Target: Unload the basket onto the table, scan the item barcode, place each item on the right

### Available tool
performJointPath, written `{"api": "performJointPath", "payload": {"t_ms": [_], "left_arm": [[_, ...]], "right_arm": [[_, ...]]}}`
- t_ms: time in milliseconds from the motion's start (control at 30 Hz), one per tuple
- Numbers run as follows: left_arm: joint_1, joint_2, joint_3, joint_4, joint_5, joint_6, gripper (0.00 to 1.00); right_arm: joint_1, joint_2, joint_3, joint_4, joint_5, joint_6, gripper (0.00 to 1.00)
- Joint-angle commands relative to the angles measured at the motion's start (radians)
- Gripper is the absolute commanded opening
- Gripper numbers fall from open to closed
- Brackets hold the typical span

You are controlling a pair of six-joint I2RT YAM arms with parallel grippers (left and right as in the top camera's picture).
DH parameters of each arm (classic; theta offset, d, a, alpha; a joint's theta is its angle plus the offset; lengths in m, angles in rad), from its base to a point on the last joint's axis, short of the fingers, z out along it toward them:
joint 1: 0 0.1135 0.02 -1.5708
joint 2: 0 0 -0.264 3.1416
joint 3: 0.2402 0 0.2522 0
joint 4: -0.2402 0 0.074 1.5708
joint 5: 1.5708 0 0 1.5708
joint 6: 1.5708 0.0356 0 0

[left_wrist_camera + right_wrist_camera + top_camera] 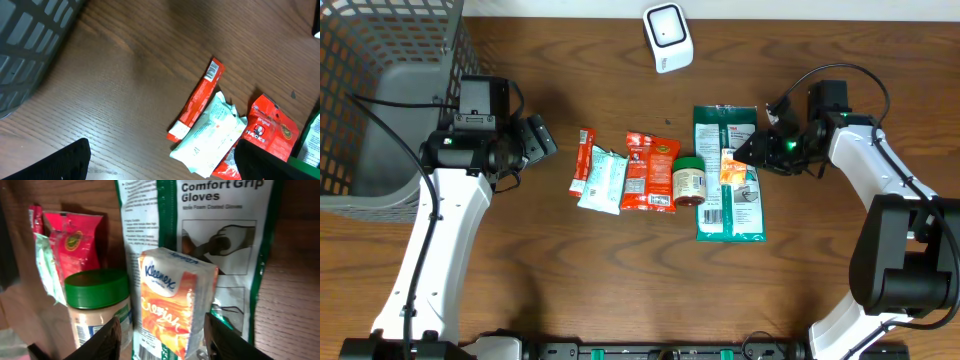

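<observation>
Right hand (745,153) low over the right end of the row of goods, fingers apart and set to either side of the Kleenex pack (175,300). Wrist view: one finger (102,340) stands clear of the pack's jar-side edge, with a strip of gap showing. The other finger sits close against the far edge; contact there cannot be told. Pack not gripped. It lies flat on the gloves packet (730,215), orange face up, brand name readable.

Left hand (542,140) hangs over bare worktop (620,280) just left of the row. Its fingers (60,162) are spread wide, with nothing between them.

Row on the worktop, left to right in the overhead view:
- red stick pack (584,160), slightly tilted
- white-and-green pouch (602,182), overlapping the stick pack's lower end
- red Hacks bag (650,170)
- jar (688,183) with a green lid, lying on its side, lid toward the far edge of the worktop
- green-and-white gloves packet, the largest piece, with the Kleenex pack on the middle of it

Scanner (667,37), white, stands at the far edge of the worktop, well apart from the row and from both hands. Grey mesh basket (380,60) fills the far left corner, behind the left arm.
</observation>
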Motion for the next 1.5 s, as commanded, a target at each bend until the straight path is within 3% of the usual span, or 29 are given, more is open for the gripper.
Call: {"api": "performJointPath", "payload": {"t_ms": [0,400,1467], "left_arm": [[0.003,0.002,0.011,-0.005,-0.012,0.017,0.92],[0.003,0.002,0.011,-0.005,-0.012,0.017,0.92],[0.003,0.002,0.011,-0.005,-0.012,0.017,0.92]], "right_arm": [[0.011,-0.021,0.015,-0.002,0.064,0.023,0.47],[0.08,-0.019,-0.005,0.047,0.224,0.058,0.44],[0.092,-0.014,-0.141,0.209,0.217,0.109,0.4]]}}
